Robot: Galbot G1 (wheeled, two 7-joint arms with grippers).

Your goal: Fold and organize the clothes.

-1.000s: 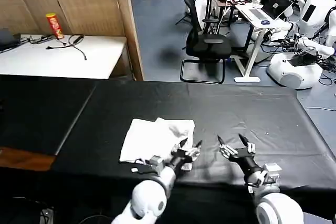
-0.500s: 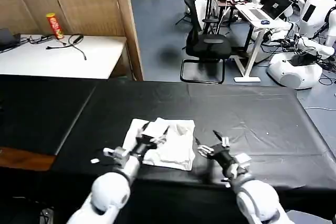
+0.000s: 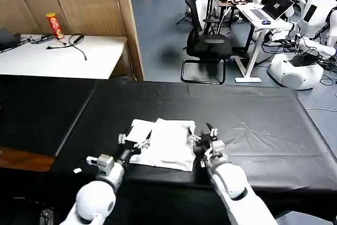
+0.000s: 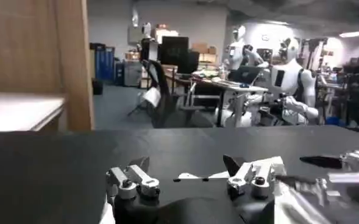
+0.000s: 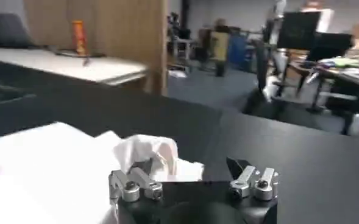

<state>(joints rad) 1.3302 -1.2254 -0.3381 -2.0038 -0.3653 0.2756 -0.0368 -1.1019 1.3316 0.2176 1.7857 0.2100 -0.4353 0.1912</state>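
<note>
here — open claws flanking t-shirt

The white cotton T-shirt looks soft, matt and creased. The black table covering is matt, wrinkled cloth. Both grippers, left and right, show black fingers and bright metal knuckles.
</note>
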